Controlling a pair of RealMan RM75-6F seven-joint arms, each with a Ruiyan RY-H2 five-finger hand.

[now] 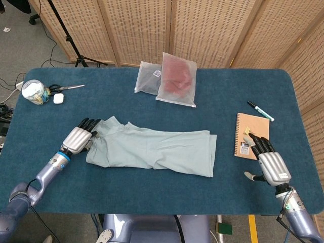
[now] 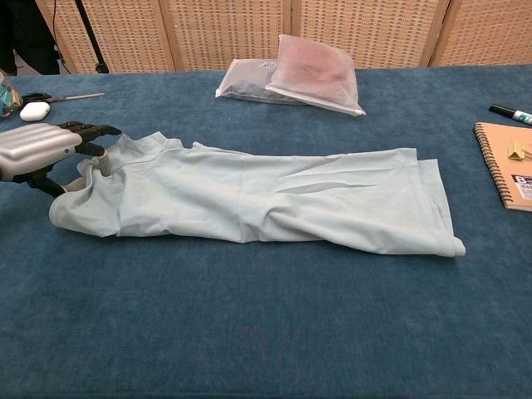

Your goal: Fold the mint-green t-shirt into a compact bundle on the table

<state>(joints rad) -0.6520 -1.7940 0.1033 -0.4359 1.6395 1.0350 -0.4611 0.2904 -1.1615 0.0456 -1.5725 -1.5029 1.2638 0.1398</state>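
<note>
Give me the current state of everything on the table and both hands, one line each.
mint-green t-shirt: lying flat, folded into a long strip, not yet bundled.
left hand: at the shirt's collar end, fingers touching the fabric; grip unclear.
right hand: open, fingertips over the notebook's near corner.
notebook: closed, flat.
marker: capped, lying beside the notebook.
two plastic bags: sealed, overlapping.
jar: upright.
scissors: closed, flat.

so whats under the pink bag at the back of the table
The pink bag overlaps a greyer bag, covering its right side. What else lies beneath is hidden.
</note>
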